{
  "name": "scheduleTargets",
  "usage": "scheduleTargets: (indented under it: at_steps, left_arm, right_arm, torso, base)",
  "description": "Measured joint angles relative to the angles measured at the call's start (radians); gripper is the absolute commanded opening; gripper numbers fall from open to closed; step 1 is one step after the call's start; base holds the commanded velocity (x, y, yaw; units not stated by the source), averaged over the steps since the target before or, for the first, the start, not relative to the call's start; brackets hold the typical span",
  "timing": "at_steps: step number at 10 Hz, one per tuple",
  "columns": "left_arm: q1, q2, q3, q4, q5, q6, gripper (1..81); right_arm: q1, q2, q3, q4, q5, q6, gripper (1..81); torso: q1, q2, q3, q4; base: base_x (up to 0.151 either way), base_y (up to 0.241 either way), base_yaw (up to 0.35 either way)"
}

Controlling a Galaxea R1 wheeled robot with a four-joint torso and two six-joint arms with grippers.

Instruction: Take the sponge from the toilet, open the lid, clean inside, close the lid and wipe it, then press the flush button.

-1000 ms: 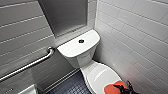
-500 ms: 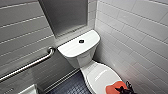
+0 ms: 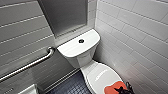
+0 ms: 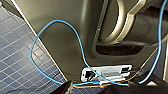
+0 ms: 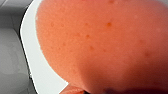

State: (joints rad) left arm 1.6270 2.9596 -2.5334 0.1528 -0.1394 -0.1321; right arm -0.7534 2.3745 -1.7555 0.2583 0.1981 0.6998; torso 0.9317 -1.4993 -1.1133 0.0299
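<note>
The sponge (image 3: 111, 89), bright orange-red, lies flat on the near end of the closed toilet lid (image 3: 101, 75), at the near right of the scene. The right gripper (image 3: 121, 89), a dark shape, is down on the sponge's right part; its fingers are clamped on the sponge.

Going from left to right: a silver grab bar (image 3: 30, 65) slants along the grey tiled left wall (image 3: 22, 32). Below it, at the near left corner, part of a white object (image 3: 28, 90) shows. The floor (image 3: 72, 86) is laid with small dark blue tiles. In the middle, farther away, stands the white toilet (image 3: 83, 58), its tank cover (image 3: 75, 46) flat, with the small dark flush button (image 3: 81, 40) at the cover's centre. Behind the tank is a plain grey panel (image 3: 65, 15). The oval lid runs from the tank towards the near right. Pale tiles cover the right wall (image 3: 135, 32).

Close up from the right wrist, the sponge's pitted orange surface (image 5: 105, 45) rests on the white lid (image 5: 32, 65).
</note>
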Motion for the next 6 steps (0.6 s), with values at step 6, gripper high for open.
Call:
scheduleTargets:
  at_steps: [6]
  left_arm:
    - [-0.025, -0.006, 0.016, 0.001, 0.000, 0.000, 81.1]
  right_arm:
    - [-0.118, -0.263, 0.383, -0.004, 0.145, -0.075, 1.0]
  torso:
    - [0.001, 0.000, -0.001, 0.000]
  base:
    - [0.000, 0.000, 0.000]
